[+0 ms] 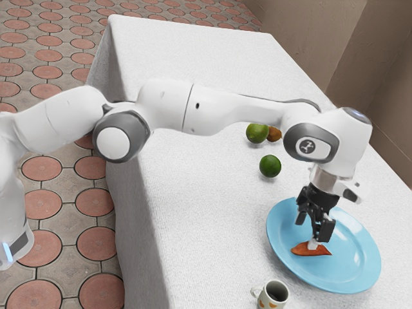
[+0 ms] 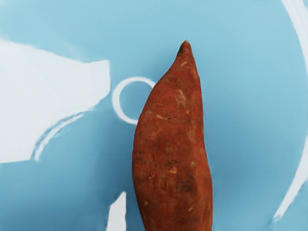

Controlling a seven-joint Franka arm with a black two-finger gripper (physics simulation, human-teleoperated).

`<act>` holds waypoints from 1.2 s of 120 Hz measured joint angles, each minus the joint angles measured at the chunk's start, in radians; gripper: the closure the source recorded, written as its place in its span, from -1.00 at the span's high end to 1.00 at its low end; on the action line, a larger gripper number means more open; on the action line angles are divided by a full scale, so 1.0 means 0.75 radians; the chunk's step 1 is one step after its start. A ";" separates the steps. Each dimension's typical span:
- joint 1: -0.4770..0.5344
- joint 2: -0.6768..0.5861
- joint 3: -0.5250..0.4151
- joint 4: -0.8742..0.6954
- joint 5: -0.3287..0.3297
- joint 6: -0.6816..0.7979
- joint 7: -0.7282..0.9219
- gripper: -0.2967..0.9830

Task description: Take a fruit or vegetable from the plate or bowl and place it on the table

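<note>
Black end effector [image 1: 313, 241] at the tapered reddish-brown sweet potato [image 2: 173, 159] on round blue plate [image 1: 360, 257]; wide or narrow, I cannot tell

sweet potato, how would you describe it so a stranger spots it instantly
On the white-covered table, find the large, round blue plate. Lying on it is the sweet potato, reddish-brown, long and tapering to a point. Unlike the round green fruits and the mug, it lies on the plate.

A reddish-brown sweet potato [image 1: 301, 250], tapered to a pointed tip, lying on its side on the blue plate [image 1: 360, 269].
</note>
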 joint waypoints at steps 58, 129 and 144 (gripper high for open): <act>-0.040 0.013 -0.030 -0.003 0.109 0.042 -0.188 0.54; -0.040 0.058 -0.048 -0.007 0.189 0.088 -0.253 0.54; -0.040 0.062 -0.049 -0.008 0.226 0.103 -0.232 0.54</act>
